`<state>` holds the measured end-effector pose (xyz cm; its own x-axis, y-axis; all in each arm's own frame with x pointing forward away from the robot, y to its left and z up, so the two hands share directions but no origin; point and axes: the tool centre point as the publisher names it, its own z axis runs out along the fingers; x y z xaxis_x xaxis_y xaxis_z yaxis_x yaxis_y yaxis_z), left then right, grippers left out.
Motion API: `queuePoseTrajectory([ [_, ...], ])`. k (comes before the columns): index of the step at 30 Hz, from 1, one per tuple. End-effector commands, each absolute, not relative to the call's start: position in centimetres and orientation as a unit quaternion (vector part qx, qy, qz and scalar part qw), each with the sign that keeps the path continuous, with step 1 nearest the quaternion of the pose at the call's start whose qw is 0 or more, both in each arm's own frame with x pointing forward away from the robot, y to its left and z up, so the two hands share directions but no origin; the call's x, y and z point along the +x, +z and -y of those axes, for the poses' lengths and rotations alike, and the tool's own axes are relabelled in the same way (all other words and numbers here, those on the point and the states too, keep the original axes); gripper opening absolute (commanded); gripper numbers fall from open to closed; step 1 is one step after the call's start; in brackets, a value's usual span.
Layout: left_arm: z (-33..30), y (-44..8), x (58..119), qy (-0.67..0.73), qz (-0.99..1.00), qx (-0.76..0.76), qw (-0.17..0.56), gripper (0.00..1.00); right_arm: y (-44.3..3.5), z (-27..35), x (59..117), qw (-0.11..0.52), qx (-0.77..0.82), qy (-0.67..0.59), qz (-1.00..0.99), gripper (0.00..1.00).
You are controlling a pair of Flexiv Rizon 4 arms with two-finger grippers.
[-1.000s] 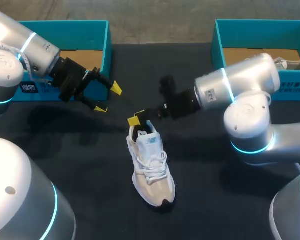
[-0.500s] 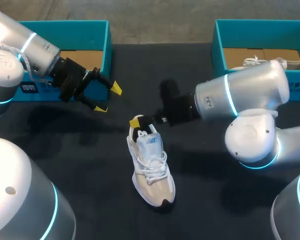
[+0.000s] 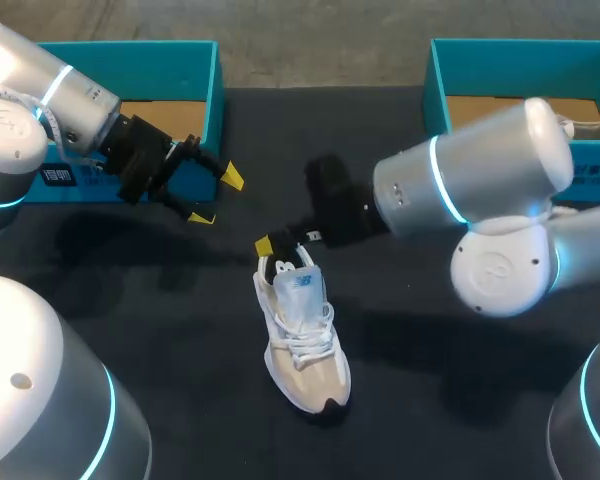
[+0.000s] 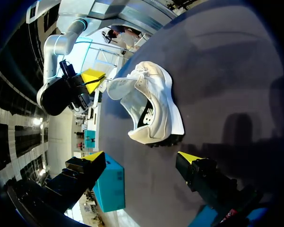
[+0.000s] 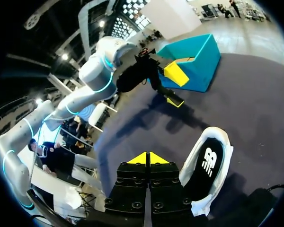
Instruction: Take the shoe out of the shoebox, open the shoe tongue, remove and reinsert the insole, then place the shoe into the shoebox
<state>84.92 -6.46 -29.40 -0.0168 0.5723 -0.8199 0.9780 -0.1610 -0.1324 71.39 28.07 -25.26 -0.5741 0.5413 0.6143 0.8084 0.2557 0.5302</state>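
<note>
**One shoe out, two shoeboxes**

One white shoe lies on the dark worktop, outside both teal boxes: the left shoebox and the right shoebox. The right pincer is clenched on nothing, just beside the heel. The left pincer is released near the left shoebox.

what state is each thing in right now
shoe: out of the box, upright on the table
insole: lying inside the shoe
left end effector: open, empty
right end effector: shut, empty, beside the shoe's heel
left shoebox: open, no lid
right shoebox: open
</note>
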Motion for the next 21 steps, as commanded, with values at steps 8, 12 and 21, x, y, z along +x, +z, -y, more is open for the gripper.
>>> queuePoseTrajectory([
  [8,5.1,-27.1,85.8,-0.322,-0.625,0.650,0.288,1.00,-24.5,-27.7,71.2,0.069,-0.480,-0.371,0.792,0.00],
  [12,4.4,-26.6,86.0,-0.306,-0.635,0.649,0.285,1.00,-24.7,-28.1,71.4,0.060,-0.487,-0.351,0.797,0.00],
  [21,2.2,-26.7,85.3,-0.309,-0.660,0.638,0.246,1.00,-26.6,-28.6,72.1,-0.015,-0.523,-0.253,0.814,0.00],
])
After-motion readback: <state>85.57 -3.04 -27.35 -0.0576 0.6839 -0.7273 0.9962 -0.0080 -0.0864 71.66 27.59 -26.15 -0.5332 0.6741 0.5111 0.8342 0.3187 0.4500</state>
